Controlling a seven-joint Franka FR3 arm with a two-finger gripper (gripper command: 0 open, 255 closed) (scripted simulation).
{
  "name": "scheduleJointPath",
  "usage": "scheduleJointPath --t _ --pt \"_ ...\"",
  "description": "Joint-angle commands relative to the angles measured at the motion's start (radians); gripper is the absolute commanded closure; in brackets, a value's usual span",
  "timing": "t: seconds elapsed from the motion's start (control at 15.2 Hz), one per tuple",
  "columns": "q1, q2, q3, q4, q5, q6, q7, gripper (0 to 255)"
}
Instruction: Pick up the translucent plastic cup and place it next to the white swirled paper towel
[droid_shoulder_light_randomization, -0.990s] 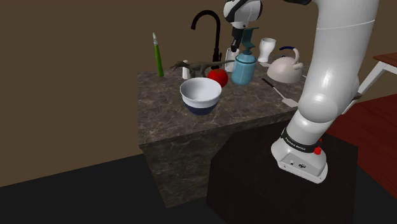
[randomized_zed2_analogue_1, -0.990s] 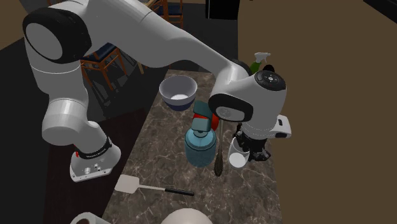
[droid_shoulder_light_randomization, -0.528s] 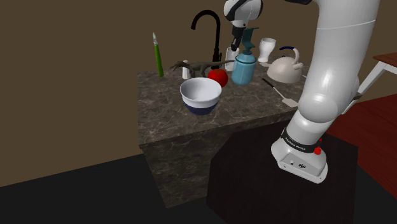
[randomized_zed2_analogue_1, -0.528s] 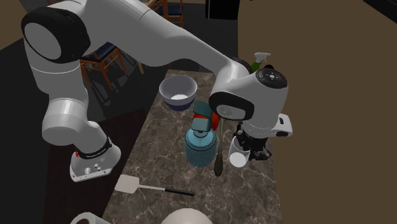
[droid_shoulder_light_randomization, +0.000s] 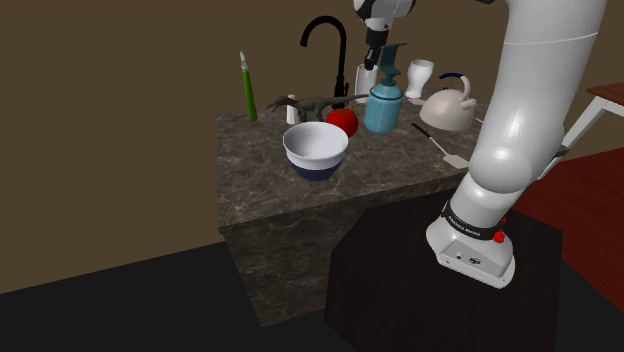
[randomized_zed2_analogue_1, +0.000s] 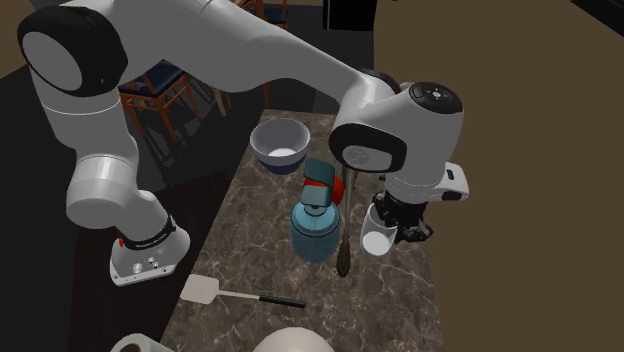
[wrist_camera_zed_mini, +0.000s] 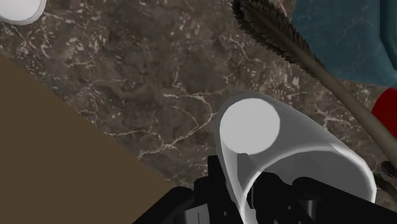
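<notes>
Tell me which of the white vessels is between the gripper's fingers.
The pale translucent cup, clasped at its wall by the gripper. The white bowl and the kettle stand apart on the counter, untouched.

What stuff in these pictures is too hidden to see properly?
Kettle: second exterior view, cut off by the bottom edge.
Green bottle: second exterior view, body behind the arm's wrist.
Gripper: wrist view, its tips covered by the wall of the cup it clasps.

Blue spray bottle (randomized_zed2_analogue_1: 318, 228), dinosaur tail crowd cup (randomized_zed2_analogue_1: 378, 239)
</notes>
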Motion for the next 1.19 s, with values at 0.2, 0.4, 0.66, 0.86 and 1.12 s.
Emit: scheduleJointPath --t 0.2,0.4,0.66,0.86,1.12 --pt "0.003 -0.026 -0.007 0.041 -0.018 -0.063 0.010 255" --pt "0.004 -0.037 -0.009 0.068 -0.025 -0.100 0.016 255" --pt "0.004 -0.049 -0.012 0.108 -0.034 -0.150 0.022 255" --pt "0.004 -0.055 -0.013 0.141 -0.038 -0.188 0.025 255" --pt "0.003 -0.060 -0.015 0.188 -0.043 -0.240 0.029 255"
